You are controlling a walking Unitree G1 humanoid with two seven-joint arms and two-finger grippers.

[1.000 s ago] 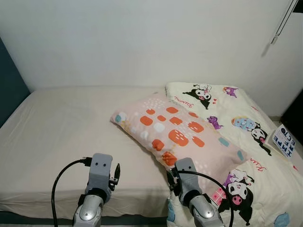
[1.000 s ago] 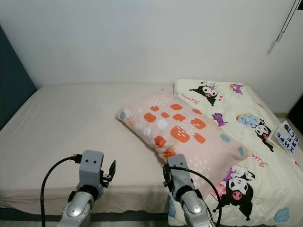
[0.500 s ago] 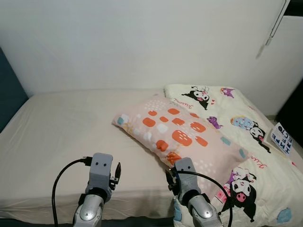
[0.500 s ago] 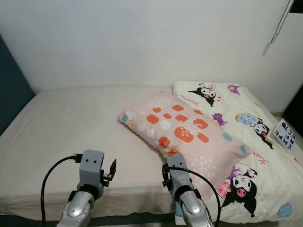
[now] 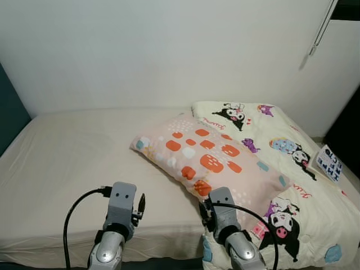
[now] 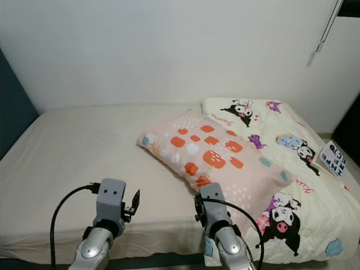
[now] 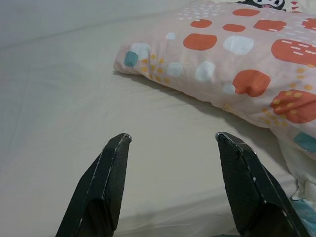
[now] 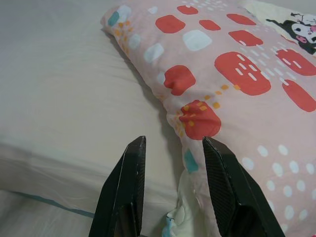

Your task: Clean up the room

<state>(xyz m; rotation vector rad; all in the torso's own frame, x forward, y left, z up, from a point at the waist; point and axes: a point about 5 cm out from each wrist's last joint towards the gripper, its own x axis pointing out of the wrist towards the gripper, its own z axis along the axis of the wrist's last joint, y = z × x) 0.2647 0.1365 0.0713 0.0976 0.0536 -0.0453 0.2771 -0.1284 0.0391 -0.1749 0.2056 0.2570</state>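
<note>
A pink pillow (image 5: 209,160) with orange and white patches lies slantwise on the bed, partly on top of a cream quilt (image 5: 292,152) printed with cartoon characters. Both arms are held low at the bed's near edge. My left gripper (image 7: 172,137) is open over bare sheet, a little short of the pillow's near corner (image 7: 129,57). My right gripper (image 8: 174,140) is open too, at the pillow's lower edge (image 8: 195,121), with nothing between its fingers. In the left eye view the left gripper (image 5: 139,203) and right gripper (image 5: 203,211) sit at the bottom.
The beige mattress (image 5: 73,152) stretches bare to the left and back, up to a white wall. A dark blue panel (image 5: 7,109) borders the left side. A small printed booklet (image 5: 328,163) lies by the quilt's right edge. A cord (image 5: 316,34) hangs at the upper right.
The whole picture has shifted slightly, so the camera moved. Both arms hold the same pose, and the pillow and quilt lie as before.
</note>
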